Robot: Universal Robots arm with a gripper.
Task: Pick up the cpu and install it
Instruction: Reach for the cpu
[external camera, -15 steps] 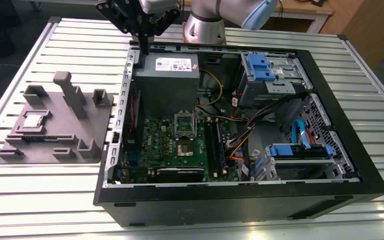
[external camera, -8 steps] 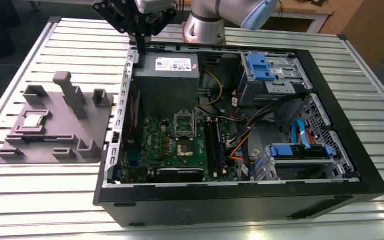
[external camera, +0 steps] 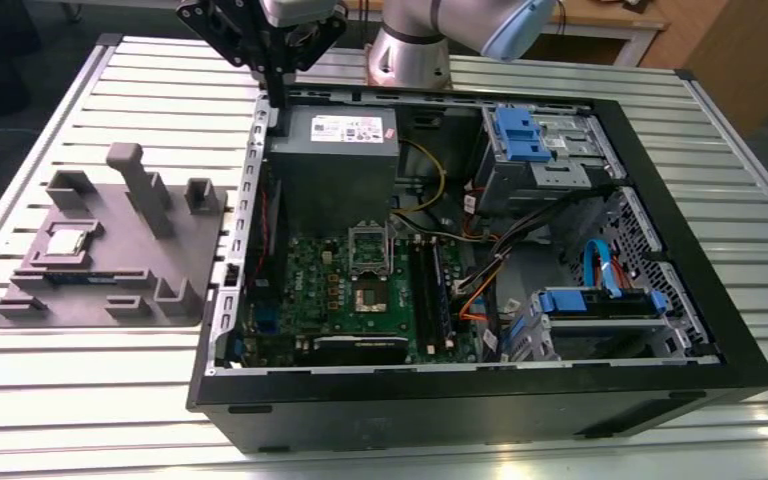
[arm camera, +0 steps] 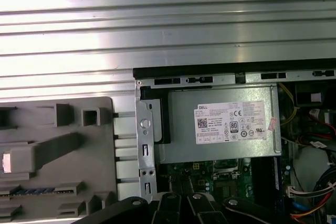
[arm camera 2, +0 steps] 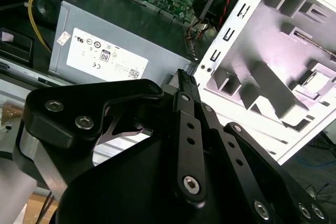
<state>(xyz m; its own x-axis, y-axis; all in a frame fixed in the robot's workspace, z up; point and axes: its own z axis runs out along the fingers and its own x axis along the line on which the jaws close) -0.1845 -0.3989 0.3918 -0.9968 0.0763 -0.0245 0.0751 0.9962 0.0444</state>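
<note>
The cpu (external camera: 67,241) lies flat in a pocket of the grey moulded tray (external camera: 144,285) at the exterior view's left, its silver top up. In the second wrist view the cpu (arm camera 2: 316,79) shows as a bright square on the tray (arm camera 2: 273,40). My gripper (external camera: 277,98) hangs shut and empty over the back left corner of the open computer case (external camera: 491,400), well away from the cpu. In the second wrist view the gripper (arm camera 2: 183,75) points down beside the power supply (arm camera 2: 100,56). The motherboard's bare socket (external camera: 368,292) lies inside the case.
The power supply (external camera: 335,150) sits at the case's back beneath my gripper. Blue drive brackets (external camera: 524,135) and loose cables (external camera: 491,265) crowd the case towards the exterior view's right. A tall post rises from the tray. A slatted metal table (external camera: 91,400) carries everything.
</note>
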